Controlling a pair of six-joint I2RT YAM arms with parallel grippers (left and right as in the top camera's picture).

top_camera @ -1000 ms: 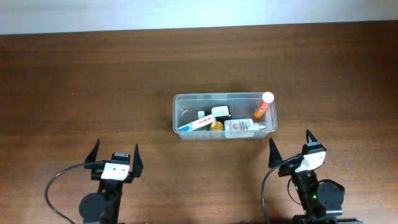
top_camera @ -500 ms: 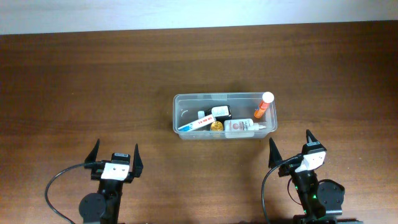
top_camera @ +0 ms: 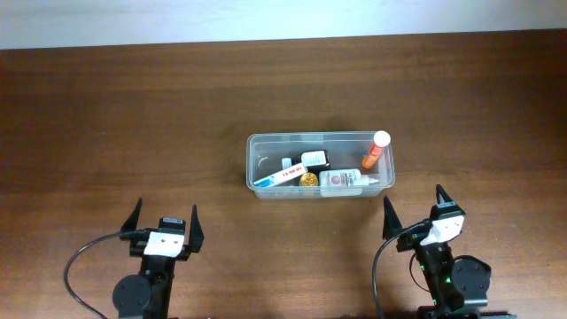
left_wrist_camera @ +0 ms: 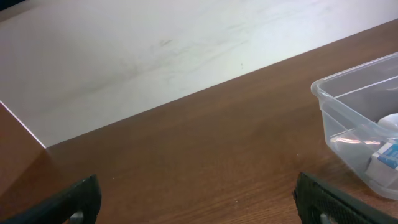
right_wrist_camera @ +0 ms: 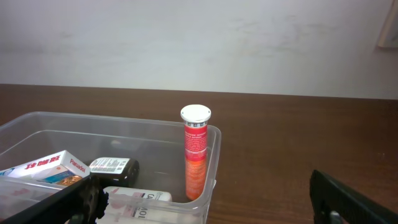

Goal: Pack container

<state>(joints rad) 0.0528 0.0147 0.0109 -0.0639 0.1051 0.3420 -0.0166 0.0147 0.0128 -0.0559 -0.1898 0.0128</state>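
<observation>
Gaping wide, empty: left end effector [top_camera: 166, 207] | right end effector [top_camera: 412, 196]

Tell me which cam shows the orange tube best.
Right wrist: the orange tube stands at the container's right end, white cap and label visible. Overhead shows it small, foreshortened from above. Left wrist catches only the container's other corner, no tube.

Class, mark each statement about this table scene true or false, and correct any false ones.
1. The orange tube stands at the container's right end. True.
2. The container is empty. False: it holds the tube, a white bottle, a small box and more.
3. Both arms' jaws are open, holding nothing. True.
4. The right arm's jaws touch the container. False: they sit apart from it.
</observation>
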